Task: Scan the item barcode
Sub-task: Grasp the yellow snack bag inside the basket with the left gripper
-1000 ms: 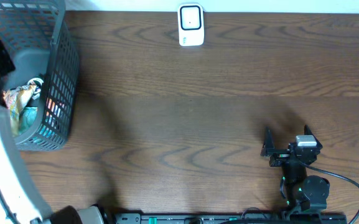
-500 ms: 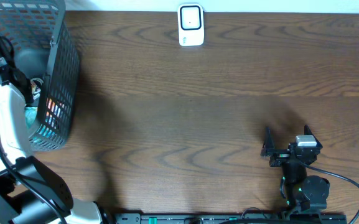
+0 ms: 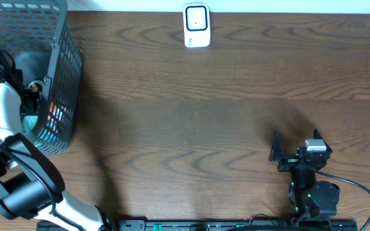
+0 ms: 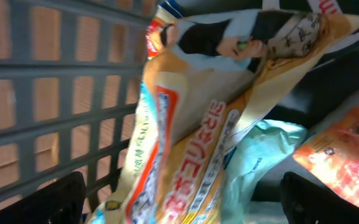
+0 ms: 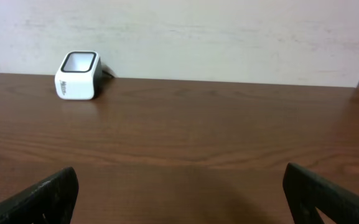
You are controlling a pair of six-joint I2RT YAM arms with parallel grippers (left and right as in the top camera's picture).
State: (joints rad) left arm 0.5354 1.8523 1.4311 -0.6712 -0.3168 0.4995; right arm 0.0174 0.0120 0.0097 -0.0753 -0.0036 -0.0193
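Inside the basket [image 3: 63, 77], we find the left hand [image 4: 195, 202] released and empty, the snack packet [image 4: 191, 124] lengthwise-upright straight ahead; the released right hand [image 3: 294, 151] sits well apart.

Soft, even light covers the dark wooden surface [image 3: 204, 96], with faint diffuse shadows beside the basket [image 3: 63, 77]; the left wrist view is dim and smeared across the snack packets [image 4: 185, 137], while the right wrist view is sharp.

Left gripper [image 4: 191, 202] jaws spread, apparently angled downward, right gripper [image 3: 295, 140] likewise spread
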